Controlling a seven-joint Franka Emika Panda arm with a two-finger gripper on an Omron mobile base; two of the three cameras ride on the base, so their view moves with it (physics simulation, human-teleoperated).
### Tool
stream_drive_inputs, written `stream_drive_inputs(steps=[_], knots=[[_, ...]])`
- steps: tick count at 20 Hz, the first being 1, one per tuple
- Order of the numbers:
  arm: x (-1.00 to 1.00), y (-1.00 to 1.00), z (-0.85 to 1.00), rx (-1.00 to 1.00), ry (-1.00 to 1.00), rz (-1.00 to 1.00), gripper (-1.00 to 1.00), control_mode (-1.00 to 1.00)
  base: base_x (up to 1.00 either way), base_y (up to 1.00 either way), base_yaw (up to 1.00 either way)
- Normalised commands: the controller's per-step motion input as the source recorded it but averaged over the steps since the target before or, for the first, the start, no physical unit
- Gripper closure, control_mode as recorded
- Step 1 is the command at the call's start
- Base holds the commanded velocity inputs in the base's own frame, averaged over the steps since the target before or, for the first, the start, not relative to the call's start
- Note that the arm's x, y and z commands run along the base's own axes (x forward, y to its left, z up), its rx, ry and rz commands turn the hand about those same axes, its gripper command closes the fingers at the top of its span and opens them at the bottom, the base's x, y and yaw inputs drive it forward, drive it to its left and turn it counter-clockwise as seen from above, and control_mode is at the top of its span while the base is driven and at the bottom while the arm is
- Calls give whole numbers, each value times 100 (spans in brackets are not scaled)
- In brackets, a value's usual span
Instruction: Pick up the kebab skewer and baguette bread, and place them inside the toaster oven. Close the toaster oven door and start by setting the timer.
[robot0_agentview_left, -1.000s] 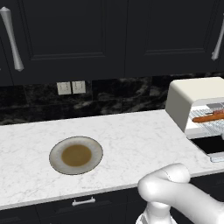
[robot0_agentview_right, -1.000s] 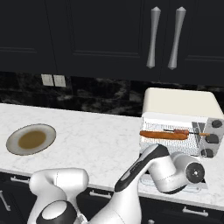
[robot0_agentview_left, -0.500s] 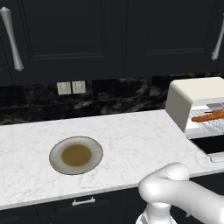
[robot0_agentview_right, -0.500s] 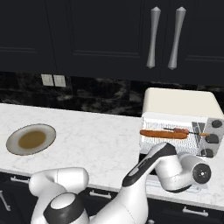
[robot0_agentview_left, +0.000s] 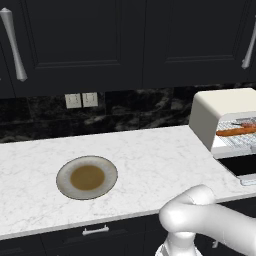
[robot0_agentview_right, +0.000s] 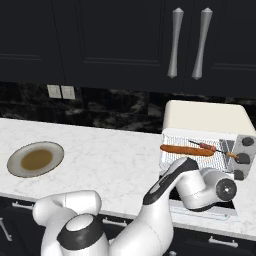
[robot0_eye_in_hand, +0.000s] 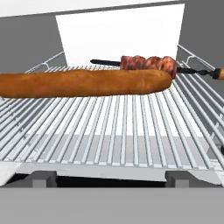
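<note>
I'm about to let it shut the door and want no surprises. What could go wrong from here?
The kebab skewer has an end reaching toward the rack's side, so it may catch there. The arm sits low over the open toaster oven door; lifting the door could be blocked. The baguette bread could roll forward if jolted.

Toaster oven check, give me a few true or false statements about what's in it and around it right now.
1. The baguette bread lies on the wire rack inside the toaster oven. True.
2. The kebab skewer is on the plate. False: it lies on the rack just behind the baguette, and the plate holds neither item.
3. The toaster oven door is shut. False: it hangs open below the oven's mouth.
4. The plate sits on the counter to the left of the oven. True.
5. The baguette stands upright. False: it lies flat across the rack.
</note>
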Motion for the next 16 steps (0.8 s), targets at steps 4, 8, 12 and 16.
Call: stream_drive_inputs(steps=[4, 8, 12, 16], knots=[[35, 0, 6, 0, 0, -9, -100, -100, 0, 0, 0], [37, 0, 7, 0, 0, -9, -100, -100, 0, 0, 0], [35, 0, 1, 0, 0, -8, -100, -100, 0, 0, 0], [32, 0, 0, 0, 0, -6, -100, -100, 0, 0, 0]])
